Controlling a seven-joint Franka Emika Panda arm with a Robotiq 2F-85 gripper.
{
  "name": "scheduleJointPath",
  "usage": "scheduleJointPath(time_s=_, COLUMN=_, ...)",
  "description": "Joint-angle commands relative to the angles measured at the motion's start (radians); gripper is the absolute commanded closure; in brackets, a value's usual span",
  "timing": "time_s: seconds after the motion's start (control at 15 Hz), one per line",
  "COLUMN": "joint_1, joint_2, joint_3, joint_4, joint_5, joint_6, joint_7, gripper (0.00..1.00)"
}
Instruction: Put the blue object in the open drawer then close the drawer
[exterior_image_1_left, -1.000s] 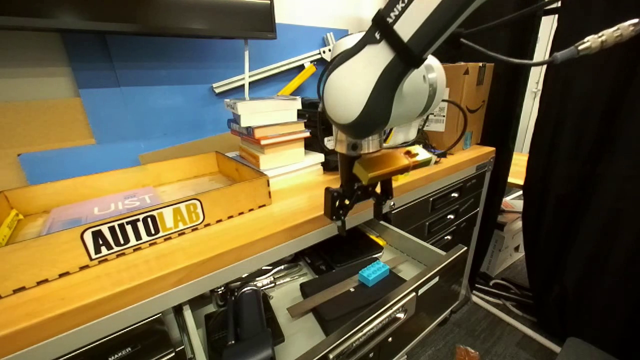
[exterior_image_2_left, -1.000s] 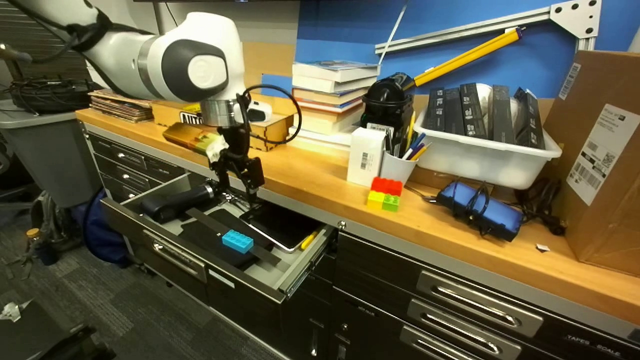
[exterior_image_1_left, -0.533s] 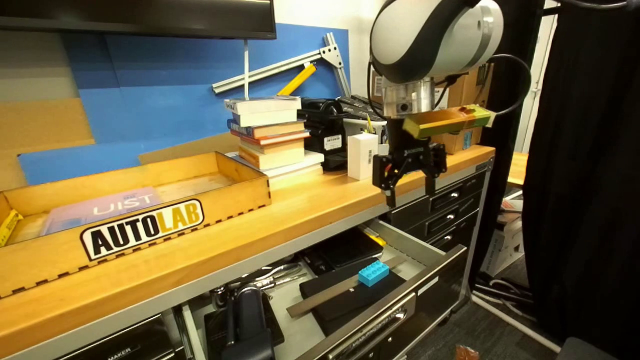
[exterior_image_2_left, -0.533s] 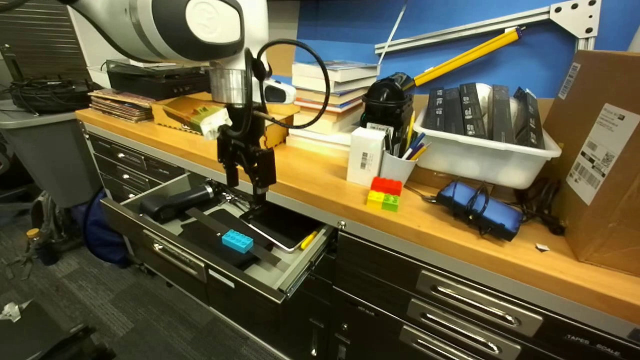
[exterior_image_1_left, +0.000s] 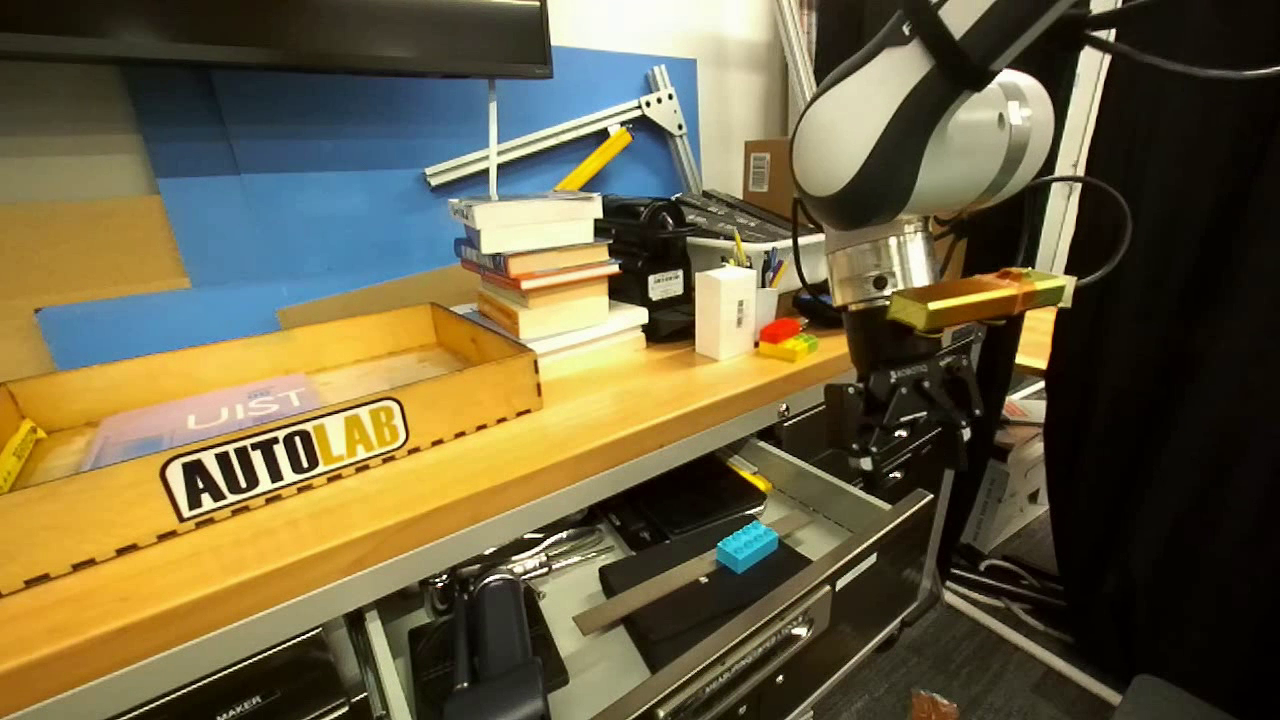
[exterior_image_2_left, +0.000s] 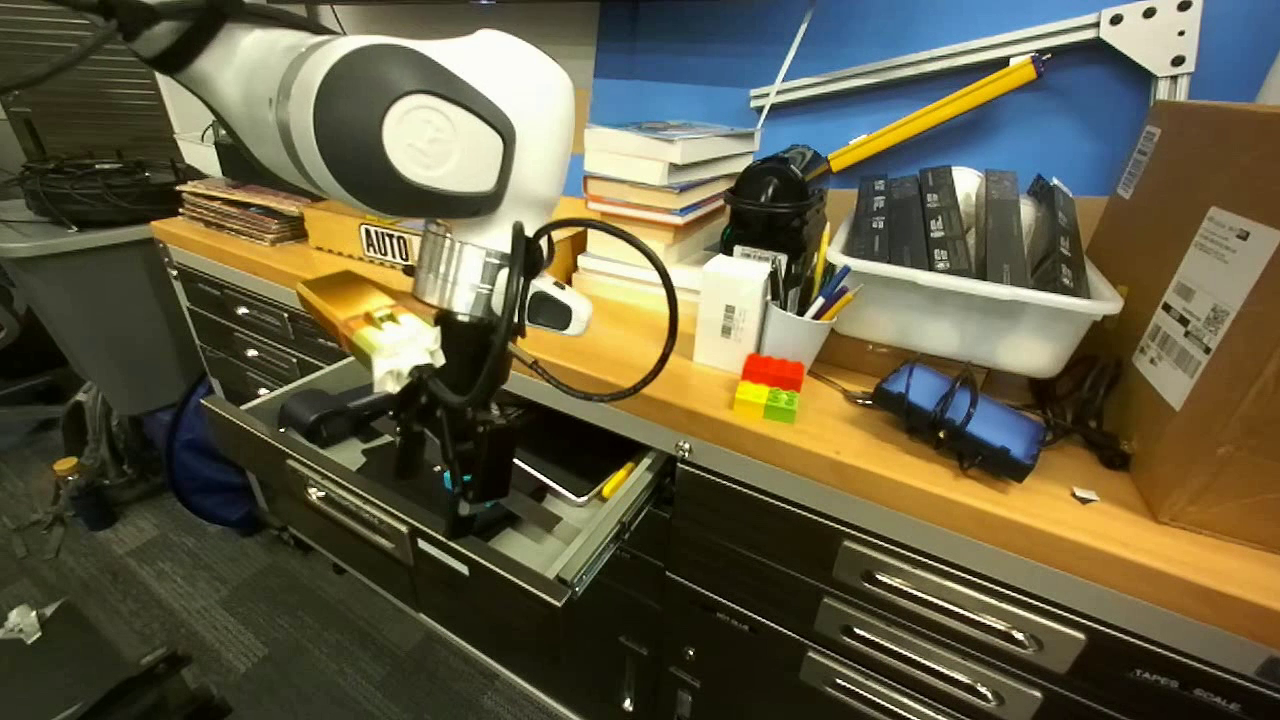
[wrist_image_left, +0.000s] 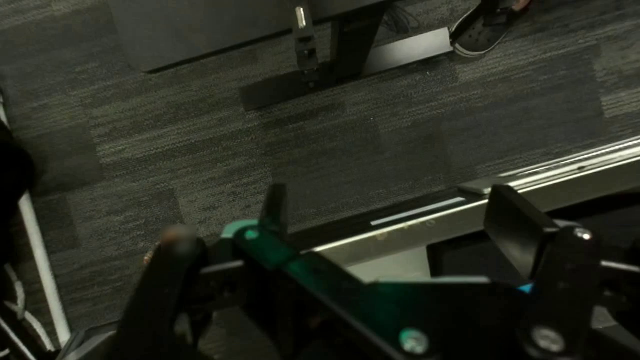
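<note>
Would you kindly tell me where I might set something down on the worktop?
The bare worktop bordered by the wooden tray, books, white box and toy bricks looks roomiest. A narrower strip lies in front of the cable-wrapped blue box. It is crowded around the pen cup and white tub, and in the drawer around the blue brick.

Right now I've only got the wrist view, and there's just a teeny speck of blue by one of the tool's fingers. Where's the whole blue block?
Observer: In an exterior view, the blue block lies on a long flat strip inside the open drawer.
Operator: Ooh! Am I bumping it?
Observer: No, in an exterior view there's a gap between the tool and the blue block.
Operator: Any more toy bricks I can't see?
Observer: Yes, in an exterior view red, yellow and green toy bricks sit together on the worktop.
</note>
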Motion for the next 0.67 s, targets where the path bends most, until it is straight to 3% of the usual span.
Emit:
scheduleJointPath(time_s=0.0, joint_1=-0.022, joint_2=0.016, joint_3=-0.008, joint_4=-0.04, joint_5=-0.051, joint_6=0.102, joint_7=0.024, gripper=0.0)
scheduleJointPath(time_s=0.27, joint_1=-0.038, joint_2=0.046, joint_3=-0.009, joint_4=-0.081, joint_5=-0.125, joint_6=0.233, joint_7=0.09, gripper=0.0)
scheduleJointPath(time_s=0.6, joint_1=-0.034, joint_2=0.062, joint_3=-0.008, joint_4=-0.06, joint_5=-0.097, joint_6=0.198, joint_7=0.072, gripper=0.0)
